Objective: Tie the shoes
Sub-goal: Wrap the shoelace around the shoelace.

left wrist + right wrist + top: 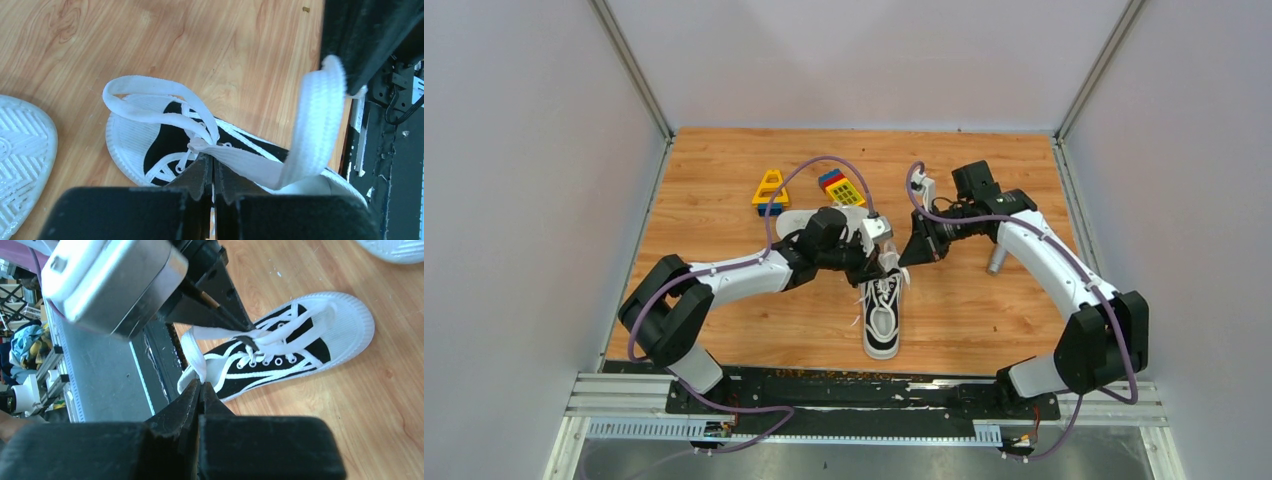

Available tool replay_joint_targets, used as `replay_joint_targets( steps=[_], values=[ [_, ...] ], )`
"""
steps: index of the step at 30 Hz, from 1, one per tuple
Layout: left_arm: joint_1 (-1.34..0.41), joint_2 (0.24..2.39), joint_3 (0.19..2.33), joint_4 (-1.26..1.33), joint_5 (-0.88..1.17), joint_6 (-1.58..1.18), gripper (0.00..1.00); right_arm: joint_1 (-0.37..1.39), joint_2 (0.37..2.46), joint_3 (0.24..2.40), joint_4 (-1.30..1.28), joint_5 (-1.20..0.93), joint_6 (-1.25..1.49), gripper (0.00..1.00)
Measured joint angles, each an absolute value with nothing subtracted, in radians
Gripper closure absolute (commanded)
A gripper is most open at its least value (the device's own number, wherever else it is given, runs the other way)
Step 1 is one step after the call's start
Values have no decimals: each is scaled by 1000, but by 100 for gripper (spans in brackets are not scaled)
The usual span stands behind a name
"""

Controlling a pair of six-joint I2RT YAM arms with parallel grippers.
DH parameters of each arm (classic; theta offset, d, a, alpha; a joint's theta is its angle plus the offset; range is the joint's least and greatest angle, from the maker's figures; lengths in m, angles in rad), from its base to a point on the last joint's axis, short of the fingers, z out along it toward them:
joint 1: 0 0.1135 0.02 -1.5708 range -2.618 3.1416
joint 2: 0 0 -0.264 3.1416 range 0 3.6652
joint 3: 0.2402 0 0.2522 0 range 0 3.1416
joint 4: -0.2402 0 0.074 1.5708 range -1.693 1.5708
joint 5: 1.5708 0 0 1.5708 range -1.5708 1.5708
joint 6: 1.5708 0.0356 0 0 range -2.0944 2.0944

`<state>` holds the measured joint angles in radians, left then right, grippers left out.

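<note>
One shoe (883, 318) is standing by the middle of the table's (724, 180) near edge, the other shoe (799, 222) lying sole-up toward the centre. The left gripper (212, 165) is pinching the lace (250, 165) at its crossing, probably anchoring it, while the right gripper (200, 390) is pinching a slack lace end.

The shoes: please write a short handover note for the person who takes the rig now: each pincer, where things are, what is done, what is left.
Left pincer: shut on the long white lace where its strands cross above the tongue.
Right pincer: shut on an end of that lace, held raised.
Black canvas sneaker with white rubber sole: upright under both pincers. Second sneaker: white sole up, behind the left arm.
Done: a first crossing, it seems; no bow visible.
Left: finish this bow, then tie the second sneaker.
</note>
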<state>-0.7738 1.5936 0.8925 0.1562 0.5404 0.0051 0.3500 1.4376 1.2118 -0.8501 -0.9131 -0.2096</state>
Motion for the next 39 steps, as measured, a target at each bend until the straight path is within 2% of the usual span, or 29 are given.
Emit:
replay_joint_targets(
  steps=[19,39],
  values=[
    [-754,1592,841,182,537,28,100,369,1304,1199,-1039,-861,-567,100],
    [-751,1682,872,246,650,-12,100,602,1264,1273,-1068,-675,-734,100]
  ],
)
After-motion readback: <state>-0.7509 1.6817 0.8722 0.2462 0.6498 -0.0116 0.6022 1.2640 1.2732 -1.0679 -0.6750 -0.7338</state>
